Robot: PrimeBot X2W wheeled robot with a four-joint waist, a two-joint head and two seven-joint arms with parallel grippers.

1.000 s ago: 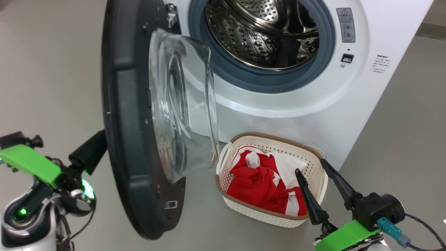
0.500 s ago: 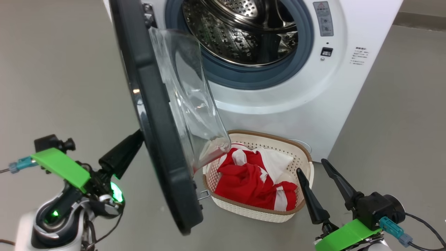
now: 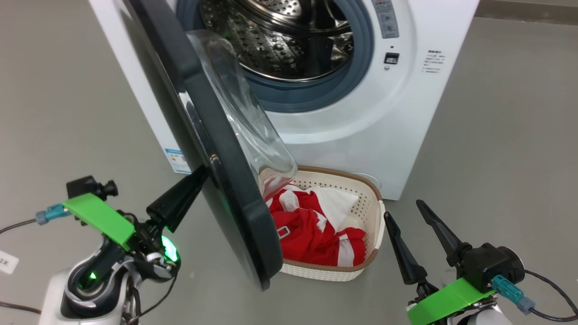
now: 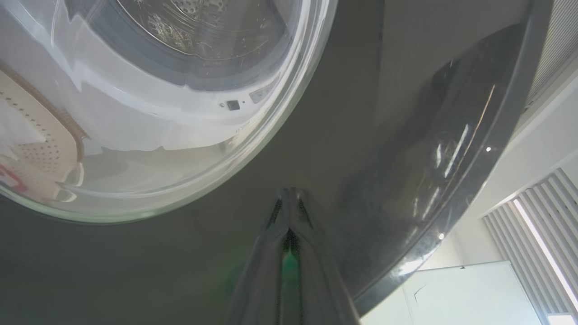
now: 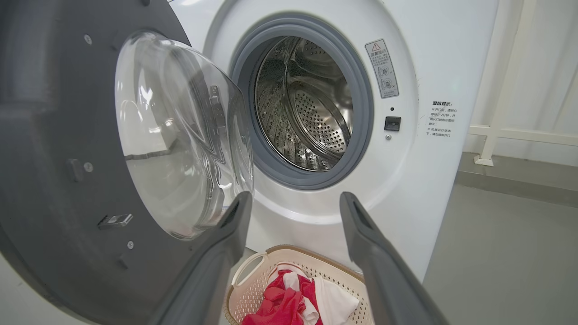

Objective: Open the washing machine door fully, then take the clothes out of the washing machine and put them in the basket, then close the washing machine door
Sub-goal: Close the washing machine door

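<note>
From the lower left, the left arm slants up and to the right. The left gripper (image 3: pixel 198 177) (image 4: pixel 289 195) has its two long dark fingers pressed together, and its tips rest on the outer face of the large round glossy black washing machine door (image 3: pixel 226 180) (image 4: pixel 384 113) (image 5: pixel 54 135), beside the clear glass window. The door stands partly open from the white boxy front-loading washing machine (image 3: pixel 361 122) (image 5: pixel 406 180). At the lower right, the right gripper (image 3: pixel 404 210) (image 5: pixel 295 198) points upward, spread wide and empty, just right of the cream perforated plastic basket (image 3: pixel 325 272) (image 5: pixel 289 250). The basket sits on the grey floor before the machine and holds the red-and-white fabric clothes (image 3: pixel 311 234) (image 5: pixel 280 302).
</note>
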